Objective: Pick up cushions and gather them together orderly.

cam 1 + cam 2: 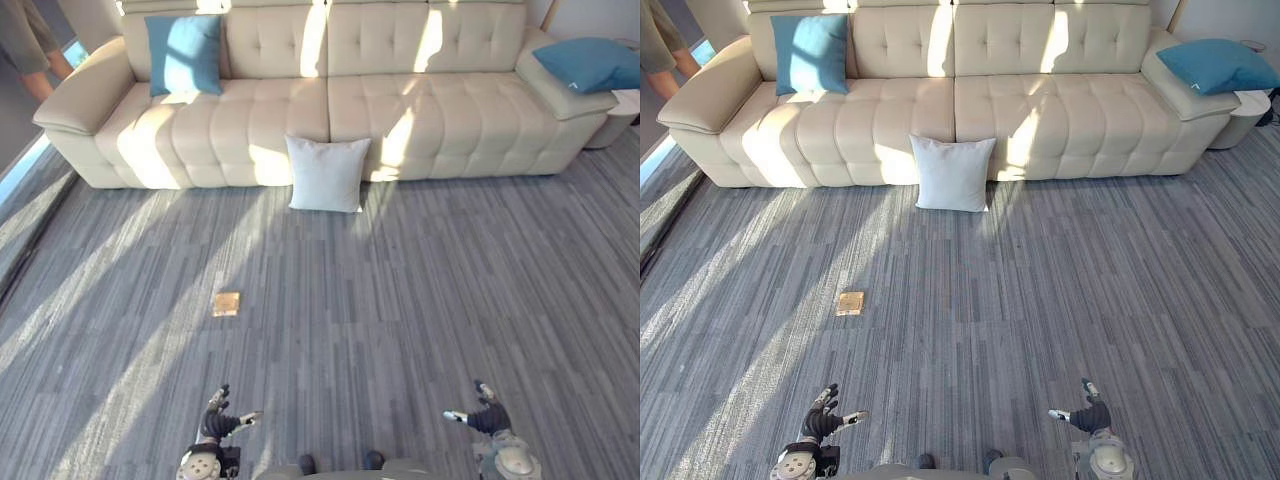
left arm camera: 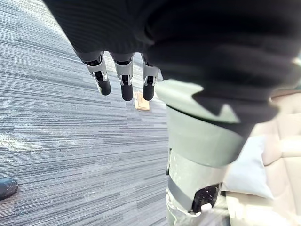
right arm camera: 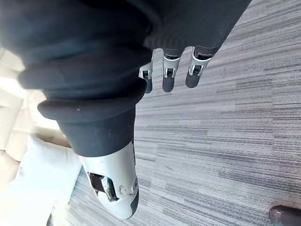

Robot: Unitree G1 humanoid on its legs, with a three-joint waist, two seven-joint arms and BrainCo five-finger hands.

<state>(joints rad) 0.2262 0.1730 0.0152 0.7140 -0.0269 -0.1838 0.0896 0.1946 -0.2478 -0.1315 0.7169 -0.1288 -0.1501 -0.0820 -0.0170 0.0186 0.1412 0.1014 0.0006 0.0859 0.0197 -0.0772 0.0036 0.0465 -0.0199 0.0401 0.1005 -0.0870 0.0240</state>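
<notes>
left eye view: cushions spread over sofa and floor, both hands empty.
grey striped carpet (image 1: 420,300) is seen across the foreground, with a long cream sofa (image 1: 400,110) set along its far edge. one blue cushion (image 1: 185,53) is propped upright against the backrest at the sofa's left end; a second blue cushion (image 1: 590,63) is laid on the right armrest, well apart from it. a white cushion (image 1: 326,173) is stood on the carpet, leaned against the sofa front near its middle. left hand (image 1: 214,422) and right hand (image 1: 487,416) are held low over the carpet, far from every cushion; their fingers (image 2: 126,84) are recorded straight, side by side, nothing gripped. a small tan square (image 1: 227,303) is noted flat on the carpet between left hand and sofa.
</notes>
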